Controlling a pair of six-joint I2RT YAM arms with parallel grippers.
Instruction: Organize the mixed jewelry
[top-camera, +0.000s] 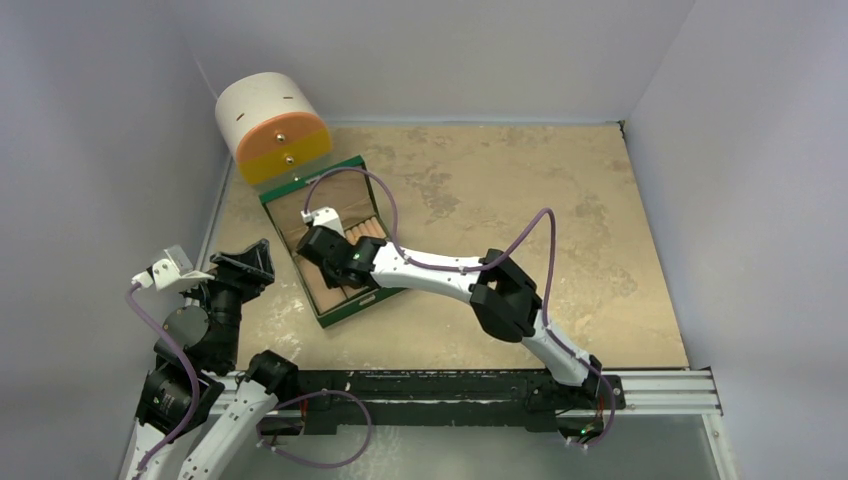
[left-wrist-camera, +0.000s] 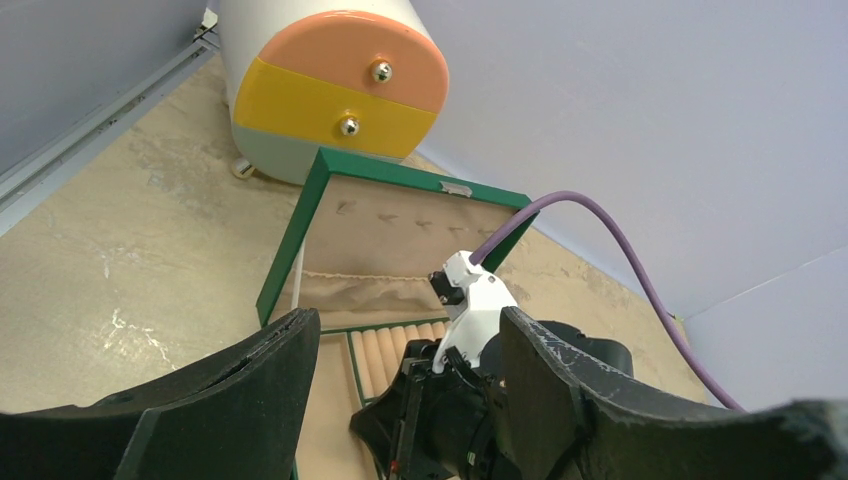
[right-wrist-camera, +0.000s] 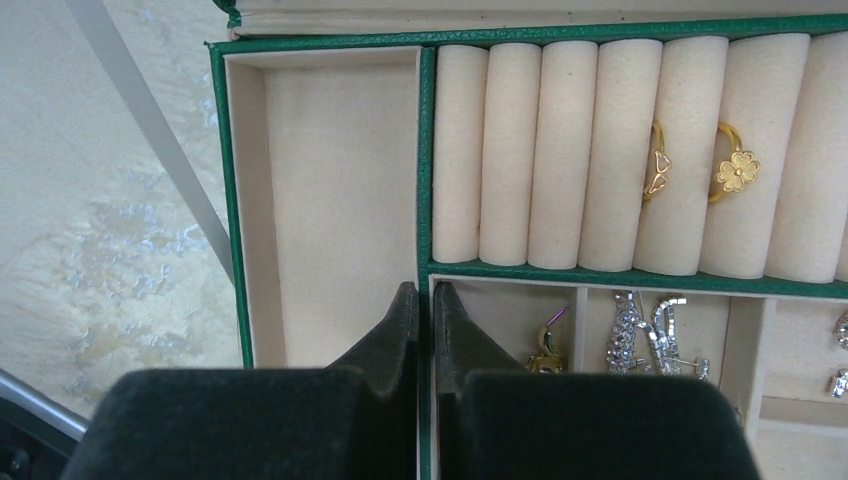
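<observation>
1. My left end effector (left-wrist-camera: 405, 335) hangs high over the worktop (top-camera: 560, 220), left of the box, fingers spread wide and holding nothing.
2. The round drawer case (top-camera: 272, 130) stands in the back left corner, just behind the green box (top-camera: 345, 312), whose lid is open.
3. My right end effector (right-wrist-camera: 425, 300) grips the green divider between its fingertips, beside the long left compartment.
4. Just right of those tips, a gold earring (right-wrist-camera: 545, 345) lies in a small front compartment.
5. Two sparkly silver earrings (right-wrist-camera: 625, 330) lie in the next compartment.
6. Behind them, a heart ring (right-wrist-camera: 657, 172) and a flower ring (right-wrist-camera: 738, 170) sit side by side in the cream roll slots.
7. More silvery pieces (right-wrist-camera: 838, 380) are cut off at the right edge.
</observation>
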